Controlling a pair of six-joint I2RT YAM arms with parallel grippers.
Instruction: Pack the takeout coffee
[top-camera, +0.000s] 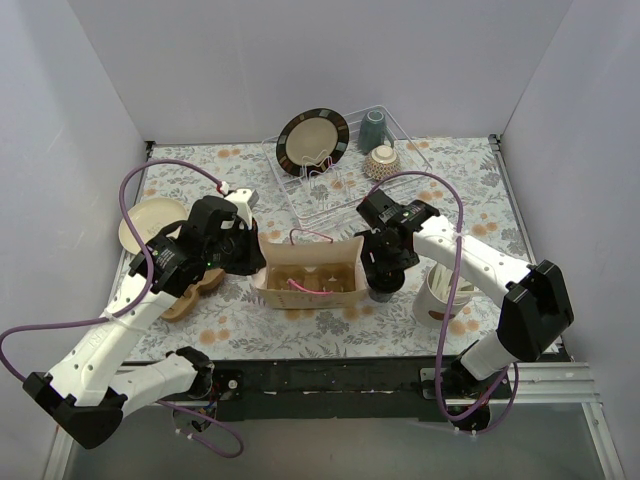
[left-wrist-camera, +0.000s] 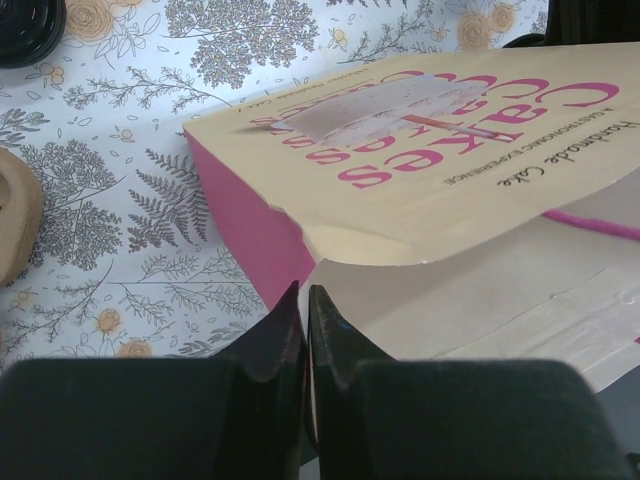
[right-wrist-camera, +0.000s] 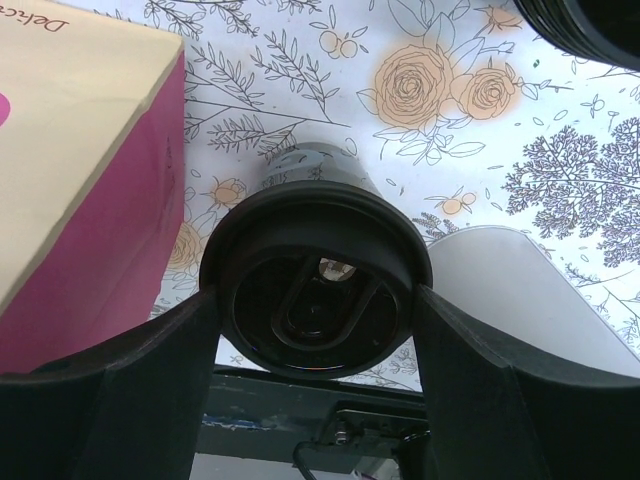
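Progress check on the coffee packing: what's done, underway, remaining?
Done: nothing visibly; no black cup shows inside the open box. In hand: the right hand straddles a lidded cup standing on the table beside the box; the left hand is shut at the box's edge. Left: lift that cup into the box.

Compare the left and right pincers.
The left pincer is shut; the right pincer stands wide astride the lidded black cup, grip unclear. The left pincer sits at the open edge of the cake box; the right pincer stands beside that box over the tablecloth. Both have black fingers.
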